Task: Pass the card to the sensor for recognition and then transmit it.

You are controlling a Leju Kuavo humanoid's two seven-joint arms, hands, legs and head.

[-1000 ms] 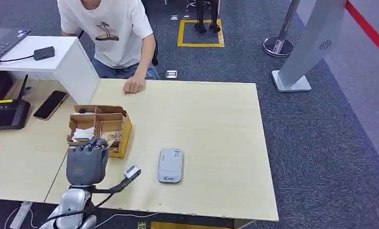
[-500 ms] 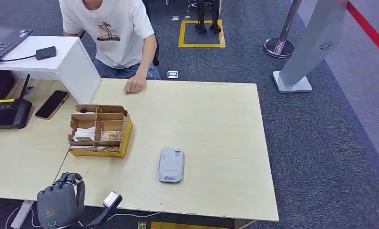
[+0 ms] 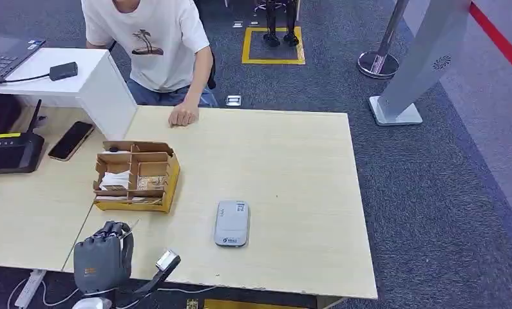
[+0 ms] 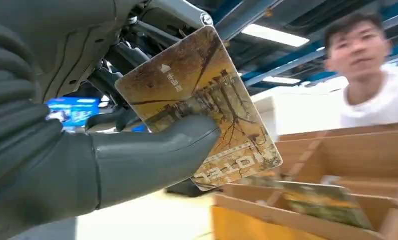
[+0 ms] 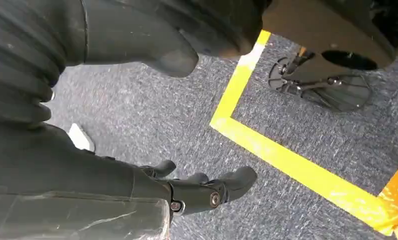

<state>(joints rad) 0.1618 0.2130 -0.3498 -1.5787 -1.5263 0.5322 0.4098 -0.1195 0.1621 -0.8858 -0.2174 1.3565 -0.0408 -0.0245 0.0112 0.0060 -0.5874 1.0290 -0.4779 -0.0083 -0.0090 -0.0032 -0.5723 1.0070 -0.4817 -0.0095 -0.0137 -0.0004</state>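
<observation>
Spanning most of the head view, the desk (image 3: 292, 161) carries a cardboard box (image 3: 136, 176) and, nearer its front edge, the grey sensor (image 3: 231, 223). Left robot hand (image 3: 103, 256) hovers at the front-left corner, thumb (image 4: 151, 155) and fingers pinching the card (image 4: 207, 107) across its middle. Card looks thin, stiff, light, probably slippery; its long axis slants toward the box. Right robot hand (image 5: 136, 165) hangs over carpet, fingers apart.
</observation>
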